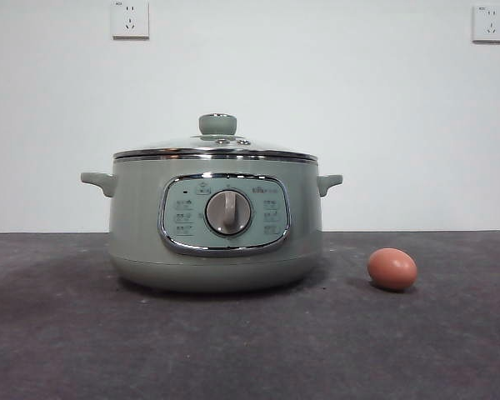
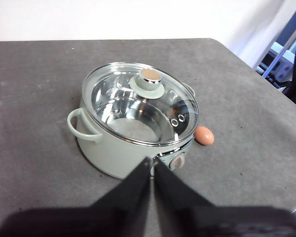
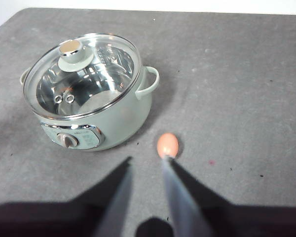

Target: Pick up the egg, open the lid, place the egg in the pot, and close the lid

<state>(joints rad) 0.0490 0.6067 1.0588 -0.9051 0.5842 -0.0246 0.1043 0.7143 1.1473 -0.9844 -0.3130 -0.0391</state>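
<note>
The pale green pot point(image 1: 217, 250) stands in the middle of the dark grey table with its control panel facing the front camera. The glass lid point(image 1: 217, 148) with its green knob sits closed on it. The reddish-brown egg point(image 1: 392, 269) lies on the table to the right of the pot, apart from it. No gripper shows in the front view. My left gripper point(image 2: 152, 162) is shut and empty, held high over the table short of the pot point(image 2: 113, 158), lid point(image 2: 138, 103) and egg point(image 2: 204, 135). My right gripper point(image 3: 147, 162) is open and empty, held high just short of the egg point(image 3: 167, 144), beside the pot point(image 3: 123, 123) and lid point(image 3: 84, 74).
A white wall with two sockets point(image 1: 130, 18) stands behind the table. The left wrist view shows the table's rounded corner point(image 2: 222, 47) and a metal frame point(image 2: 281, 49) beyond it. The grey tabletop point(image 3: 237, 89) extends around the pot.
</note>
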